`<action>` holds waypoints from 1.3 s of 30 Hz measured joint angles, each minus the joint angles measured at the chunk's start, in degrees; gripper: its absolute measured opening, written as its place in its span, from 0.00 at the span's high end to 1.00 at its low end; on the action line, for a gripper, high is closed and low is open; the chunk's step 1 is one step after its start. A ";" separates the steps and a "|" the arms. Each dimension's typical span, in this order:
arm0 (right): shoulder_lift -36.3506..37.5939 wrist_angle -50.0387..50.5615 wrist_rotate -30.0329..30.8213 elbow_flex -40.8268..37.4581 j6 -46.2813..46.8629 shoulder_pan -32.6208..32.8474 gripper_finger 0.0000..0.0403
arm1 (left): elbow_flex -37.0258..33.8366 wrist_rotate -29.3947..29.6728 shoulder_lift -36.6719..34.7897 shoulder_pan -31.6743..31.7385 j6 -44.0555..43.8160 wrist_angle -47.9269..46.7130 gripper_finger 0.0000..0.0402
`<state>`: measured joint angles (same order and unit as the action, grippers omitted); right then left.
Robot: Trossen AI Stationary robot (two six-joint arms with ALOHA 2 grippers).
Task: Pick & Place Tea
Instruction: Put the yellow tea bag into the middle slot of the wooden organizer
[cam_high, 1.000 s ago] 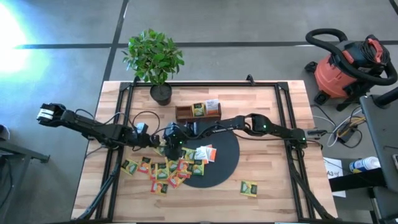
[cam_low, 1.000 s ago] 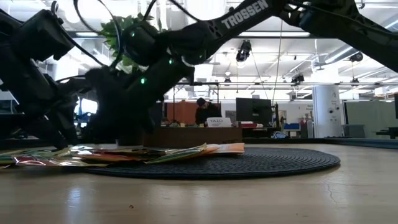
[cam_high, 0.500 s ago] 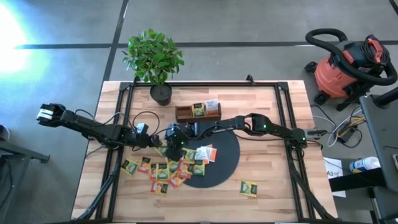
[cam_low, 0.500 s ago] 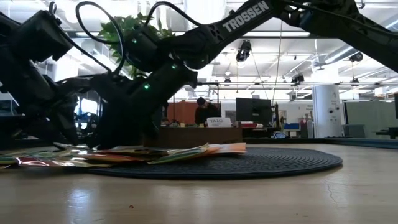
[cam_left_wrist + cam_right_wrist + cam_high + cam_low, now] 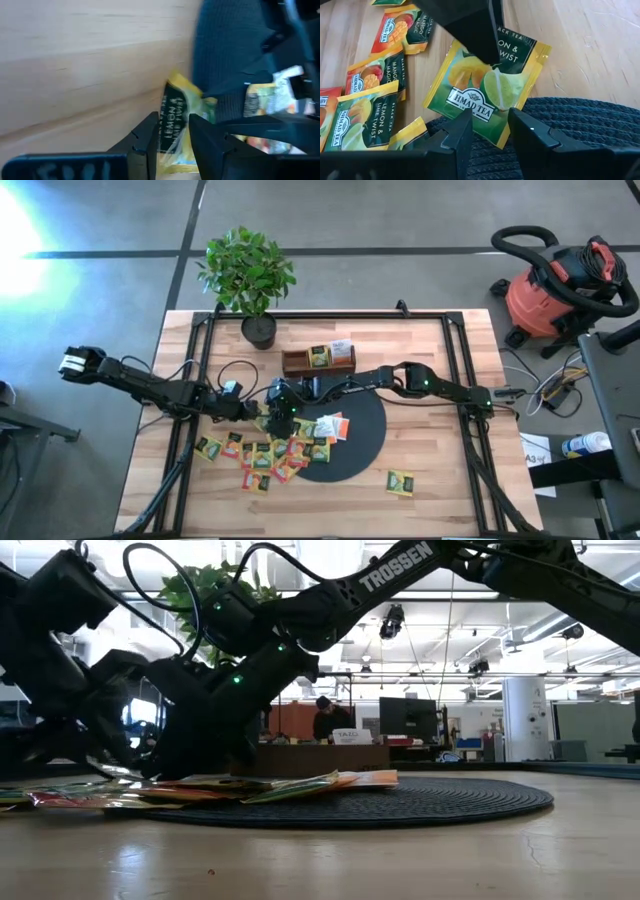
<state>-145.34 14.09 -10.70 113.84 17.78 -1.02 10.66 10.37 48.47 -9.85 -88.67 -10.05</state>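
Both grippers are close to one lemon-lime sachet [image 5: 487,87] (yellow-green) at the black mat's [image 5: 355,442] edge. The left gripper [image 5: 172,137] and right gripper [image 5: 487,134] each have their jaws part open, not pinching it.

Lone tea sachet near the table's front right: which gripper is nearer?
Right. The right gripper sits at the pile across the black mat from the lone sachet; the left gripper is just beyond it.
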 joint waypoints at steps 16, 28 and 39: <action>0.53 1.32 0.22 1.13 -1.36 -0.06 0.69 | 1.28 0.25 0.00 0.00 1.09 0.37 1.00; 21.88 22.33 17.14 -0.49 -13.21 -0.13 0.68 | 18.57 11.79 0.16 0.02 19.62 -15.56 1.00; 48.56 33.93 39.12 -17.57 0.21 -0.50 0.71 | 36.59 9.76 13.93 11.54 64.52 -10.80 1.00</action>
<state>-96.78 48.02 28.42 96.27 17.99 -1.52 47.25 20.13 62.39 1.69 -24.15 -20.84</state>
